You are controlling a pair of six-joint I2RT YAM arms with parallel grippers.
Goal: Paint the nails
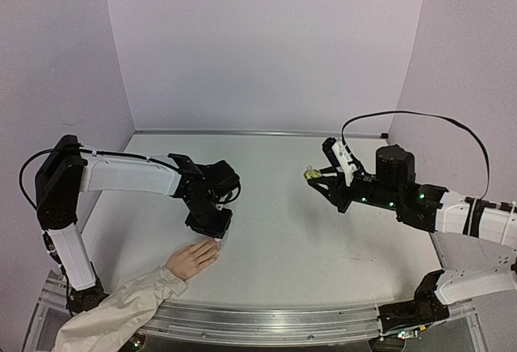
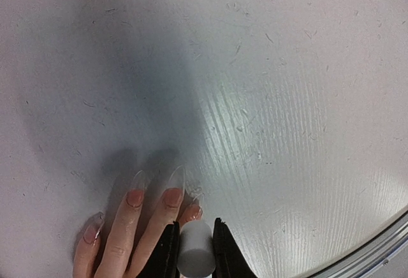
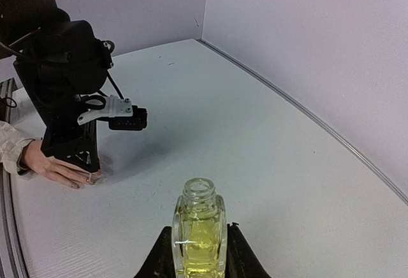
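Note:
A pale peach hand (image 1: 192, 259) with a beige sleeve (image 1: 121, 313) lies palm down at the near left. Its nails (image 2: 173, 185) are long, clear and pointed. My left gripper (image 1: 216, 235) hangs right over the fingertips, shut on a white cylindrical cap (image 2: 194, 249). In the left wrist view the cap sits just behind one short nail (image 2: 193, 211). Whatever is under the cap is hidden. My right gripper (image 1: 319, 178) stays mid-table, shut on an uncapped glass bottle (image 3: 199, 201) of yellow-green liquid, held upright.
The left arm (image 3: 64, 87) stands over the hand (image 3: 60, 166) in the right wrist view. Lilac walls close the table on the left, back and right. A metal rail (image 1: 283, 320) runs along the near edge.

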